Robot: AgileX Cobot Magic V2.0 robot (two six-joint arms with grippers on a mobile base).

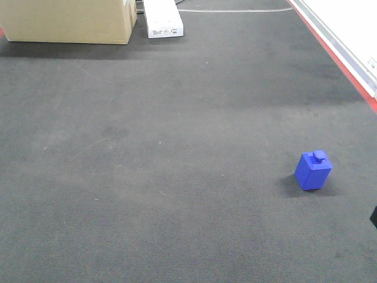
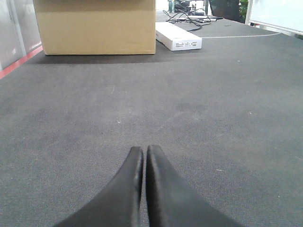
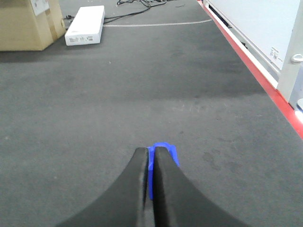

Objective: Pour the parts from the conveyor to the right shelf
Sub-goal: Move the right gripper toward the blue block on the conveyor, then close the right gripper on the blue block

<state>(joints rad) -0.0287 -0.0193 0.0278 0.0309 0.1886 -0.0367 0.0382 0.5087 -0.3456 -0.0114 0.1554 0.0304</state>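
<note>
One part (image 1: 313, 170) upright on conveyor (image 1: 177, 177), ungrasped. Left gripper (image 2: 143, 150) and right gripper (image 3: 150, 151) both clenched, empty. Right shelf out of view; pouring pending.

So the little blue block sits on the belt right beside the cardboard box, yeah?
No, not beside it. The blue block sits on the belt far from the cardboard box, over by the belt's right side. The exterior front-facing view shows it.

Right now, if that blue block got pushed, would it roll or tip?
Probably slides rather than rolls: the block sits on a flat face. It looks like hard plastic, so likely stiff and light. The matte belt may grip, so a high push could tip it.
</note>
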